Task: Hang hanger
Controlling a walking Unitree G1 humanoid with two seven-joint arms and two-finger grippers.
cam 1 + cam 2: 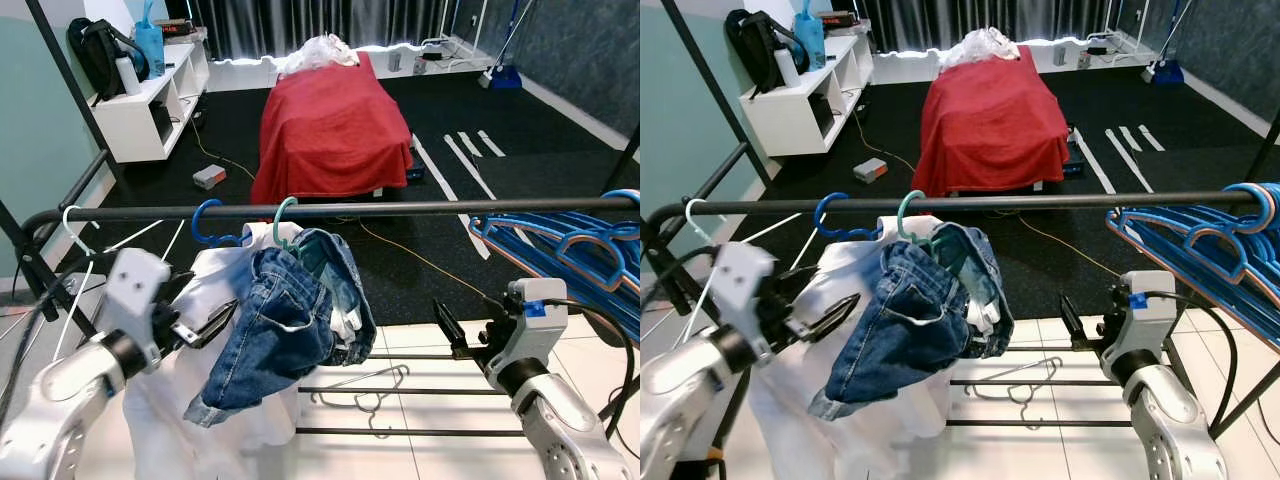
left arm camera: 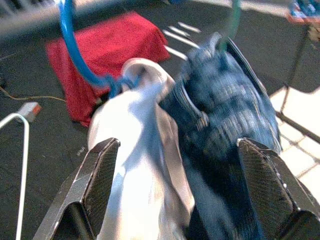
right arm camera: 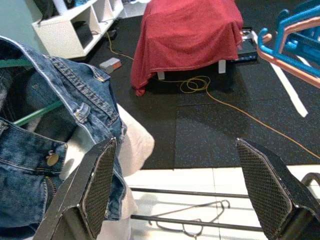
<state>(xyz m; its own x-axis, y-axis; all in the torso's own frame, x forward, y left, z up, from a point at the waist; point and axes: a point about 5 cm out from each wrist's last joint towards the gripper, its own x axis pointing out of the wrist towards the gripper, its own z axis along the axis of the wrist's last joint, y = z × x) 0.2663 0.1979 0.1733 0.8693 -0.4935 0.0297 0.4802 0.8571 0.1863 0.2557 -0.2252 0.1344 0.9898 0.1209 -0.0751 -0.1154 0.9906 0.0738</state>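
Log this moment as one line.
denim bottoms: hung on rail | left gripper: open, beside bottoms | right gripper: open, empty

A rail (image 1: 400,209) runs across in front. A pair of denim bottoms hangs from it on a hanger (image 1: 284,226), with a shirt (image 1: 215,400) just left. More hangers (image 1: 570,250) bunch at the right. A bed (image 1: 335,130) stands behind, shelves (image 1: 150,100) to its left.

Hangers hooked on rail, left side: three — white hanger (image 1: 72,228), blue hanger (image 1: 212,228), green hanger (image 1: 283,225)
Denim bottoms (image 1: 285,320): one pair
White garments (image 1: 205,400): one
Red-covered beds (image 1: 332,125): one
Grippers: two — left gripper (image 1: 205,325), right gripper (image 1: 447,330)
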